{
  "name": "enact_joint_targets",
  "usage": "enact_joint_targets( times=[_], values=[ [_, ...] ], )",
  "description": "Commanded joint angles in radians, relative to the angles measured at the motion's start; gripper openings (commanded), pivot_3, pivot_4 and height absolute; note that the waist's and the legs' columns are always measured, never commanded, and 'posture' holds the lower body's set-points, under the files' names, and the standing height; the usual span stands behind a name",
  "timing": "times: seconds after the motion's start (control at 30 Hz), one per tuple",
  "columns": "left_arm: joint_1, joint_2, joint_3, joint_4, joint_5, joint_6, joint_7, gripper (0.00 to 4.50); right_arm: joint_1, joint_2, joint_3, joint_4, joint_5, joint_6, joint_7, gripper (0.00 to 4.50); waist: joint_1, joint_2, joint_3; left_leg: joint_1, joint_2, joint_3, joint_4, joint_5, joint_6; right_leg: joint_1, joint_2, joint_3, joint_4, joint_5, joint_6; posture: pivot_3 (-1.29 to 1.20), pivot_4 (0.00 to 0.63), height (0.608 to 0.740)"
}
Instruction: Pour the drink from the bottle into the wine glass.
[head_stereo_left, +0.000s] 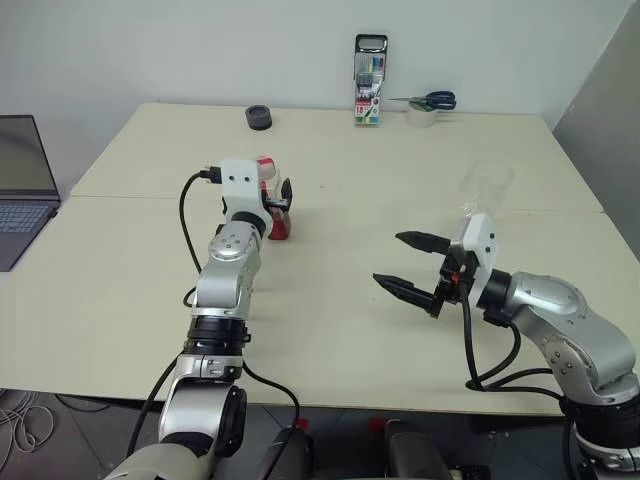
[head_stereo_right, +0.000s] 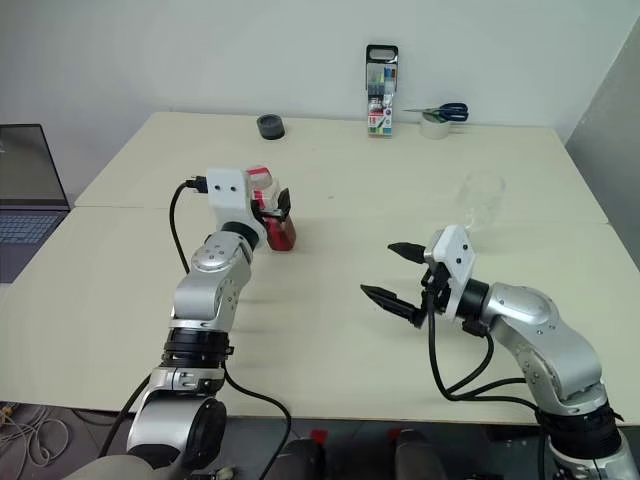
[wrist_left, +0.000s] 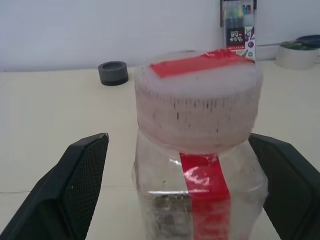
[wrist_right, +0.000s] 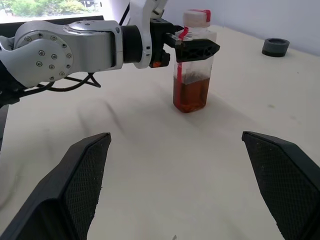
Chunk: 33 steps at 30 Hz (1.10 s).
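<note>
1. The left gripper has its black fingers spread wide on both sides of the small clear plastic bottle with a pale cap and red strip — no grip on it is visible.
2. The bottle stands upright on the cream table; the amber drink fills its lower part.
3. The right gripper is open and empty, above the table.
4. The clear stemmed wine glass stands just behind it.

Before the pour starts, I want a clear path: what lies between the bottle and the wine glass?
Only bare table between the bottle and wine glass, seen from the head views.
</note>
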Motion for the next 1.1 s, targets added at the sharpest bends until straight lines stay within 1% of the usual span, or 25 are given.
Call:
enact_joint_targets(
  times=[0.03,0.23,0.33,0.53,0.57,0.73,0.93,1.1],
  values=[
    [-0.026,0.001,0.011,-0.012,0.002,0.001,0.002,4.47,-0.021,-0.005,-0.026,-0.016,0.021,-0.002,0.004,4.5,0.0,0.0,0.0,0.0,0.0,0.0,0.0,0.0,0.0,0.0,0.0,0.0,0.0,0.0,0.0,0.0,0.15,0.74],
    [-0.023,0.006,0.007,-0.01,0.006,0.019,-0.002,4.47,-0.029,-0.001,-0.025,-0.021,0.022,0.008,-0.005,4.5,0.0,0.0,0.0,-0.001,0.0,0.0,0.0,0.0,0.0,-0.001,0.0,0.0,0.0,0.0,0.0,0.0,0.15,0.74],
    [-0.028,0.006,0.005,-0.006,0.005,0.018,-0.006,3.85,-0.036,0.003,-0.027,-0.022,0.022,0.014,-0.012,4.5,0.0,0.0,0.0,-0.001,0.0,0.0,0.0,0.0,0.0,-0.001,0.0,0.0,0.0,0.0,0.0,0.0,0.15,0.74],
    [-0.035,0.006,0.006,0.002,0.005,0.006,-0.011,2.01,-0.042,0.005,-0.03,-0.022,0.023,0.02,-0.021,4.5,0.0,0.0,0.0,-0.001,0.0,0.0,0.0,0.0,0.0,-0.001,0.0,0.0,0.0,0.0,0.0,0.0,0.15,0.74],
    [-0.036,0.006,0.006,0.003,0.005,0.004,-0.012,1.93,-0.043,0.005,-0.03,-0.022,0.024,0.02,-0.022,4.5,0.0,0.0,0.0,-0.001,0.0,0.0,0.0,0.0,0.0,-0.001,0.0,0.0,0.0,0.0,0.0,0.0,0.15,0.74],
    [-0.028,0.008,0.006,-0.005,-0.001,-0.022,-0.035,1.92,-0.047,0.005,-0.031,-0.023,0.024,0.017,-0.024,4.5,0.0,0.0,0.0,-0.001,0.0,0.0,0.0,0.0,0.0,-0.001,0.0,0.0,0.0,0.0,0.0,0.0,0.15,0.74],
    [0.018,0.035,-0.031,-0.077,-0.053,-0.057,-0.221,1.92,-0.047,0.002,-0.047,-0.042,0.025,0.009,-0.037,4.5,0.0,0.0,0.0,-0.001,0.0,0.0,0.0,0.0,0.0,-0.002,0.0,0.0,0.0,0.0,0.0,0.0,0.15,0.74],
    [0.049,0.067,-0.038,-0.123,-0.102,-0.041,-0.351,1.92,-0.03,-0.01,-0.052,-0.068,0.021,0.029,-0.061,4.5,-0.001,0.0,0.0,-0.001,0.0,0.0,0.0,0.0,0.0,-0.002,0.0,0.0,0.0,0.0,0.0,0.0,0.15,0.74]
  ],
)
